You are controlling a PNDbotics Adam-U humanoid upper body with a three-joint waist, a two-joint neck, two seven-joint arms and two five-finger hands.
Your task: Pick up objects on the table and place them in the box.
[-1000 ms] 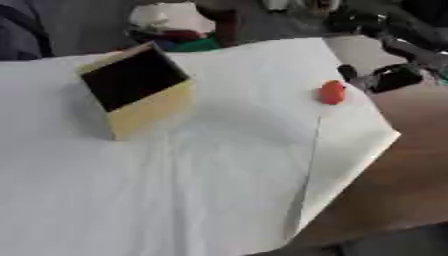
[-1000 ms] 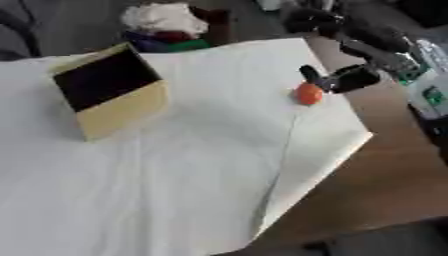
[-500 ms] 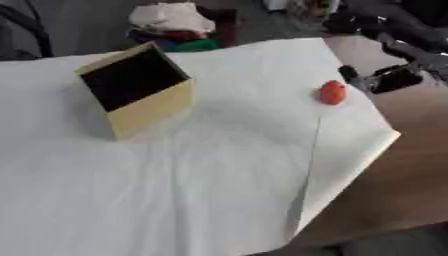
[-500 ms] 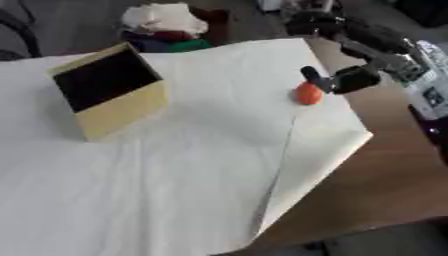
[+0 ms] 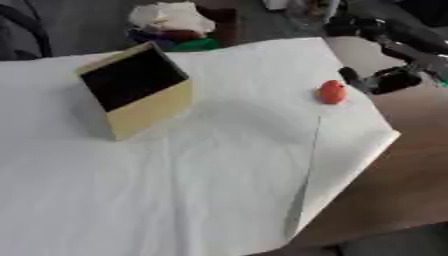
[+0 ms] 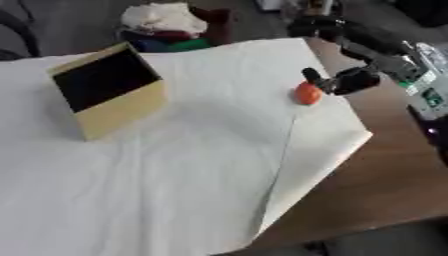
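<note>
While the small orange-red object (image 6: 306,93) sits on the white sheet (image 5: 219,170) well right of the tilted yellow box (image 5: 131,90), nothing shows inside the box, so placement remains undone. Right hand (image 6: 343,81) is just right of the object; its fingers are blurred, so I cannot tell their state. Left hand unseen; brown bench (image 5: 411,170) is bare right of the sheet, and a cloth pile (image 5: 175,22) lies beyond the box.

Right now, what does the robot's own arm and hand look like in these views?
Only the right arm shows: mostly black, rounded links, with a silvery-white section near the edge bearing a small green marking. Its right hand is black, with stubby dark fingers. No cables can be made out. The left arm is out of view.
</note>
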